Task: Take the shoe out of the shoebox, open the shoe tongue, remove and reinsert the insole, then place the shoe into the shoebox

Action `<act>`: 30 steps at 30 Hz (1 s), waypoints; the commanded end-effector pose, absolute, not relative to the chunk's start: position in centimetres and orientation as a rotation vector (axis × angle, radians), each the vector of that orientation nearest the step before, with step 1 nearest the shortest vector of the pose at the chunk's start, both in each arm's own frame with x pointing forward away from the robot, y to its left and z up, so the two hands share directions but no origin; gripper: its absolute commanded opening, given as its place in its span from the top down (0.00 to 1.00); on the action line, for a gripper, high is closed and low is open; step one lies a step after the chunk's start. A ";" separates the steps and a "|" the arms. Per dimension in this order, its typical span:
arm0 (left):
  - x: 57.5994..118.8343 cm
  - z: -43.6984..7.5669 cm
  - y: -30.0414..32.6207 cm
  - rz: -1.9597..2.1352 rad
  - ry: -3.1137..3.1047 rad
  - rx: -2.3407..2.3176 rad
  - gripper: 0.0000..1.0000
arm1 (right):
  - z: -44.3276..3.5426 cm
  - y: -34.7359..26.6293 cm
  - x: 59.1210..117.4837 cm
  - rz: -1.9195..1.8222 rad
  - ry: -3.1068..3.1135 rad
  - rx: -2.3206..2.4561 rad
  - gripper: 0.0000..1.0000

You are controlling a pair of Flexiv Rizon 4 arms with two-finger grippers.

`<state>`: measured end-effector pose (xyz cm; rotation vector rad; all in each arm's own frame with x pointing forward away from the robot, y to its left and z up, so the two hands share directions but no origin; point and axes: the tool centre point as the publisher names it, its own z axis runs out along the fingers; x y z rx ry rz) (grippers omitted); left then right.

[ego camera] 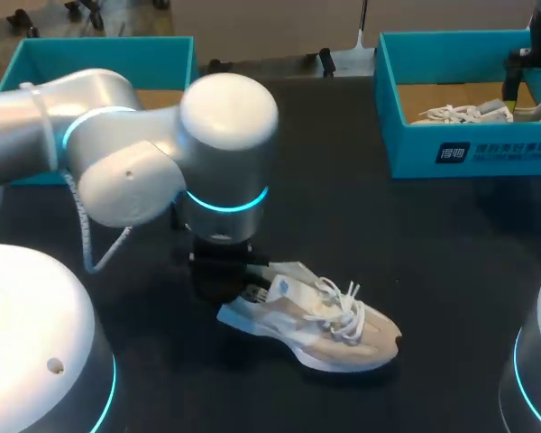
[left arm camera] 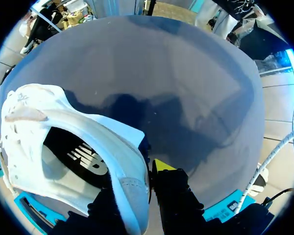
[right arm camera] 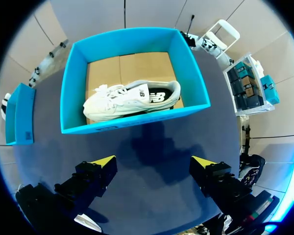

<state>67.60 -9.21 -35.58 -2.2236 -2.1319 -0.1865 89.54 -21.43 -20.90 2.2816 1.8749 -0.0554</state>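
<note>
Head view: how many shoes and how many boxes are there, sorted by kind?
White shoes: 2 (shoe on the table, boxed shoe)
Teal shoeboxes: 2 (left shoebox, right shoebox)
Total: 4

shoe (ego camera: 329,323) collar partly hidden, behind left gripper (ego camera: 218,144)

Dark table (ego camera: 451,244), matte, runs across the whole scene. Far right: open-topped teal box (ego camera: 415,153) with a brown cardboard floor (ego camera: 433,97) and a dark label (ego camera: 496,152) on its near wall. Second white shoe (ego camera: 473,113) lies inside, close to that near wall, laces loose.
</note>
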 end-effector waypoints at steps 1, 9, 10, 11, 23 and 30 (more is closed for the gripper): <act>67.6 -36.8 -10.6 -0.217 -2.117 -2.205 1.00 | -20.9 -21.5 89.4 -0.054 1.873 2.281 0.00; 67.4 -37.9 -11.4 -0.189 -2.100 -2.219 1.00 | -20.9 -21.5 89.4 -0.054 1.873 2.281 0.00; 67.4 -38.0 -11.4 -0.195 -2.100 -2.217 1.00 | -20.9 -21.5 89.4 -0.054 1.873 2.281 0.00; 67.4 -38.1 -11.5 -0.195 -2.099 -2.217 1.00 | -20.9 -21.5 89.4 -0.054 1.873 2.281 0.00; 67.4 -39.7 -12.0 -0.191 -2.070 -2.219 1.00 | -20.9 -21.5 89.4 -0.054 1.873 2.281 0.00; 67.5 -40.5 -12.0 -0.173 -2.060 -2.222 1.00 | -20.9 -21.5 89.4 -0.054 1.873 2.281 0.00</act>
